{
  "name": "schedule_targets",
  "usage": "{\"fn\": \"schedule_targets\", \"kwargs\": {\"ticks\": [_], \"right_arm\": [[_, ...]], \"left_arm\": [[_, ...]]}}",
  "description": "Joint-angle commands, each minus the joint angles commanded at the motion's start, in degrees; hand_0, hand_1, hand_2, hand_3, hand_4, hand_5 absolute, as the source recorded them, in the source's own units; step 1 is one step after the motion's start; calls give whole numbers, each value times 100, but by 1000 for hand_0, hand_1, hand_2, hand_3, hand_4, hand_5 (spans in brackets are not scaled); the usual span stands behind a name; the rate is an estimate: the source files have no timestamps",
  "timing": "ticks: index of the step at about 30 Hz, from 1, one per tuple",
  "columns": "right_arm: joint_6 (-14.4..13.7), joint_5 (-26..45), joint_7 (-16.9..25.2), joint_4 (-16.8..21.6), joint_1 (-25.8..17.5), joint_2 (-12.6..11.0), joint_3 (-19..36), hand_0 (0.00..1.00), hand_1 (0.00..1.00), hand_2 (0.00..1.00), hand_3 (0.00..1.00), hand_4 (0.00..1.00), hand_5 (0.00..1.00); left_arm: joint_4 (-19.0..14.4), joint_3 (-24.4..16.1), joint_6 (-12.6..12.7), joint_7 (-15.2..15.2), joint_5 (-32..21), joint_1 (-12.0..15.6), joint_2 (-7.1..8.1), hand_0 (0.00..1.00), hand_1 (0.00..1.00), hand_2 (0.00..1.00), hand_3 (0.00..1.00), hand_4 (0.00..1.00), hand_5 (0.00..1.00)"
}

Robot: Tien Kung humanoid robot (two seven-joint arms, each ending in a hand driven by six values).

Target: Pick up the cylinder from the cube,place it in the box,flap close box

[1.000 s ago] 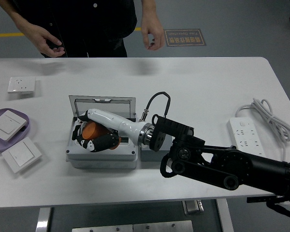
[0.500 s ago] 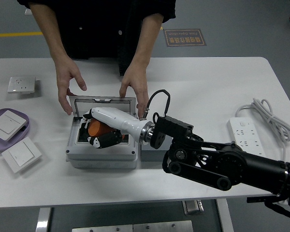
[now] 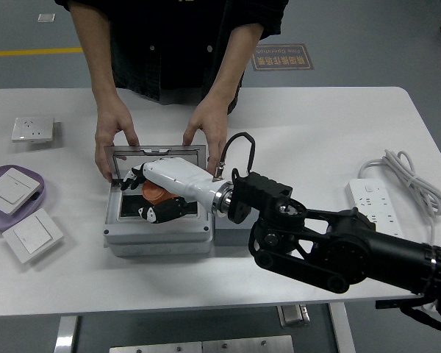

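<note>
White table [image 3: 301,118] — grey box [image 3: 158,237], orange cylinder [image 3: 159,193].

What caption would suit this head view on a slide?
Robot's right hand reaches into the open grey box over an orange cylinder while a person's hands grip its far side.

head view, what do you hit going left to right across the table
purple plate holding a white wall switch → grey open box with the right hand inside → white power strip → coiled white cable
</note>
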Motion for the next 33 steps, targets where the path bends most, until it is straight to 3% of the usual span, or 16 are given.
{"fn": "schedule_targets", "kwargs": {"ticks": [6, 7, 10, 12, 13, 17, 19, 22, 24, 25, 33], "right_arm": [[-27, 74, 44, 26, -7, -14, -7, 896, 752, 733, 782, 713, 237], [-55, 150, 79, 42, -18, -24, -5, 895, 752, 733, 792, 768, 272], [-177, 523, 278, 133, -78, -81, 19, 895, 752, 733, 792, 768, 272], [-265, 855, 494, 276, -152, -153, 89, 895, 752, 733, 792, 768, 272], [-294, 1008, 583, 345, -180, -183, 126, 892, 746, 725, 794, 833, 326], [-395, 1643, 904, 736, -273, -330, 370, 892, 746, 725, 794, 833, 326], [-403, 1923, 975, 918, -295, -395, 501, 870, 728, 708, 775, 778, 284], [-394, 2250, 1005, 1083, -285, -468, 660, 870, 728, 708, 775, 778, 284], [-385, 2357, 1008, 1089, -259, -490, 719, 870, 728, 708, 775, 778, 284], [-379, 2394, 1002, 1052, -235, -498, 738, 841, 707, 689, 729, 781, 303], [-254, 2442, 846, 564, 7, -504, 762, 837, 704, 687, 728, 797, 326]], "left_arm": [[-5, -51, -2, 5, 58, -1, -2, 675, 685, 669, 696, 696, 258], [-6, -73, -3, 6, 81, -1, -2, 675, 685, 669, 696, 696, 258], [-13, -187, -8, 9, 202, -1, -4, 675, 685, 669, 696, 696, 258], [-22, -344, -15, 14, 361, 4, -12, 675, 685, 669, 696, 696, 258], [-26, -403, -18, 15, 421, 5, -15, 675, 685, 668, 695, 694, 256], [-39, -588, -29, 23, 615, 6, -29, 675, 685, 668, 695, 694, 256], [-41, -627, -33, 23, 657, 5, -30, 675, 685, 668, 695, 694, 256], [-41, -628, -34, 21, 659, 6, -21, 675, 685, 668, 695, 694, 256], [-40, -610, -33, 20, 640, 7, -15, 675, 685, 668, 695, 694, 256], [-39, -597, -32, 20, 628, 7, -11, 675, 685, 667, 695, 694, 255], [-39, -521, -30, 26, 565, 0, -3, 675, 685, 667, 695, 693, 253]]}}
